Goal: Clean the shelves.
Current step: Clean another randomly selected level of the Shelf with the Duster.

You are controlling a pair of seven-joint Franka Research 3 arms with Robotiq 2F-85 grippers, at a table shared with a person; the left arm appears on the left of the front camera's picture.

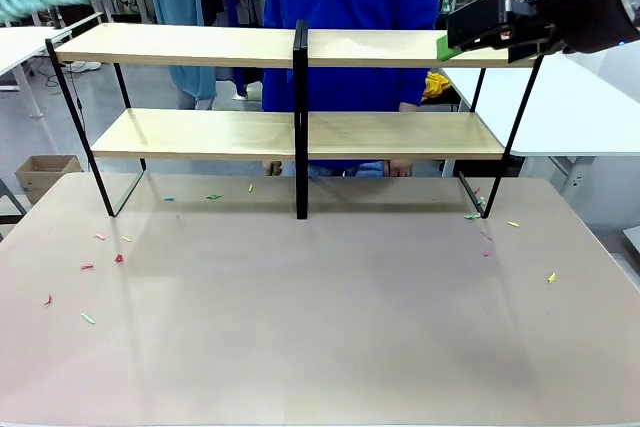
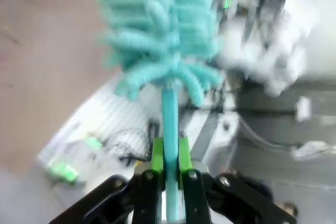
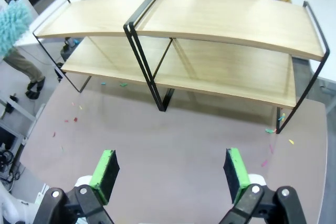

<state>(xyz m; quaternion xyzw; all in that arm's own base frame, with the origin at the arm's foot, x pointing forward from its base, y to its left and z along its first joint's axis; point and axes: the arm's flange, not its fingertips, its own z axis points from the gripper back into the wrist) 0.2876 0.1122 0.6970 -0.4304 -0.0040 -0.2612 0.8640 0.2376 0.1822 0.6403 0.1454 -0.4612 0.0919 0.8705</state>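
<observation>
The shelves stand across the far half of the beige worktop, two long light-wood boards one above the other in a thin black frame, with a black post at the middle that reaches down to the worktop. Both boards look bare. The left end effector is clamped on the thin teal handle of a duster, its green pads pressed against the handle from either side; the fluffy teal head rises straight out beyond the fingertips. In the front view that head shows blurred in the top left corner, above and to the left of the upper board's left end and clear of it. The right end effector is wide open with nothing between its pads, held high on the robot's side of the rack and looking down over both boards; in the front view it hangs by the right end of the upper board. Small coloured scraps lie scattered on the worktop, some near the left legs and some near the right legs. A person in a blue top stands behind the rack.
</observation>
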